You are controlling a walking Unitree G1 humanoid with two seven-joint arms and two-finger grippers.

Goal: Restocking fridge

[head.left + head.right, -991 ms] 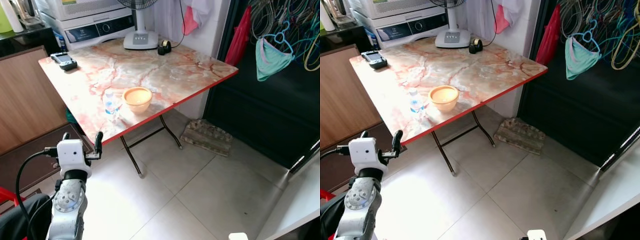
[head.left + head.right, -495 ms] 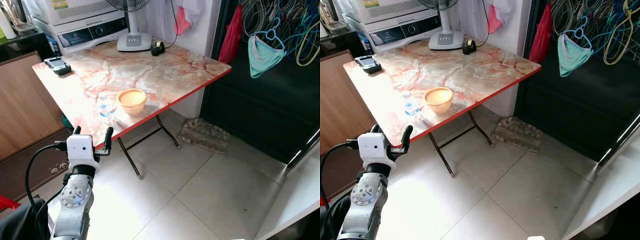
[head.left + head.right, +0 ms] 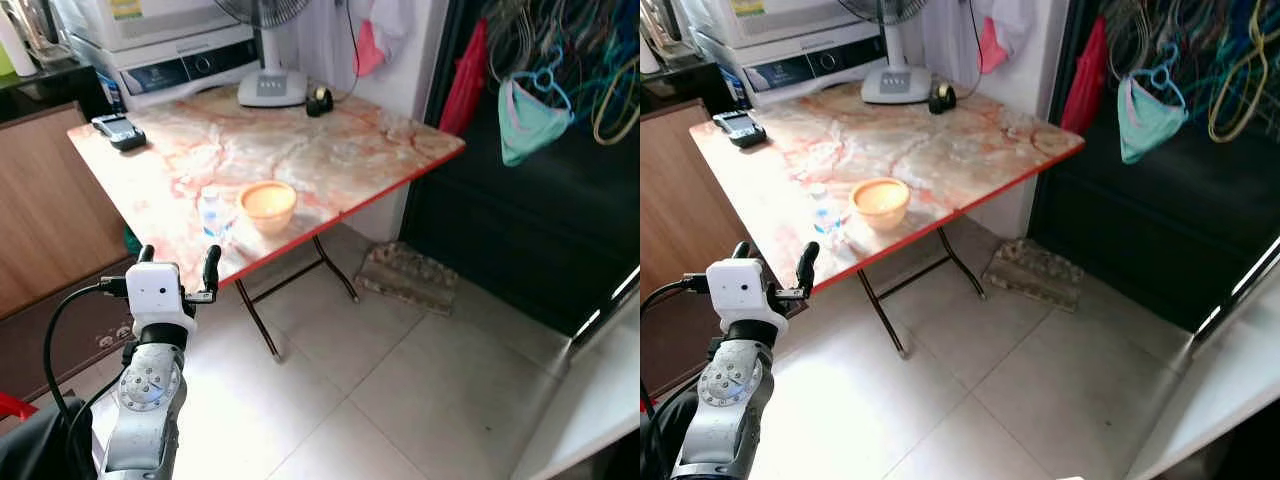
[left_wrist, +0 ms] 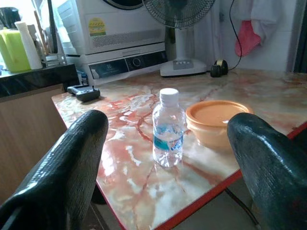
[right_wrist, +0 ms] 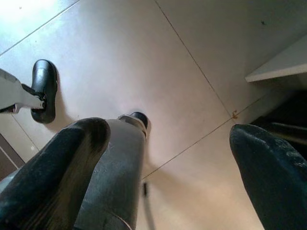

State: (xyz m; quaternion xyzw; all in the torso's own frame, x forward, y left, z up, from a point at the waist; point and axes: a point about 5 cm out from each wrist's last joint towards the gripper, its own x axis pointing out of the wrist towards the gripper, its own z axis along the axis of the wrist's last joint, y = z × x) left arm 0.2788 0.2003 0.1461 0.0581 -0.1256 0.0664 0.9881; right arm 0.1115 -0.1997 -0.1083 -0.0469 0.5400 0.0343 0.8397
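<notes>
Water bottle (image 4: pixel 168 128) upright on marble-patterned folding table (image 3: pixel 330 160) near its front red edge, framed between spread fingers of left gripper (image 3: pixel 178 268), raised just short of that edge. Orange bowl (image 3: pixel 268 203) just beside bottle. Right gripper (image 5: pixel 163 158) hanging idle over tiled floor (image 5: pixel 158 72), fingers apart.
</notes>
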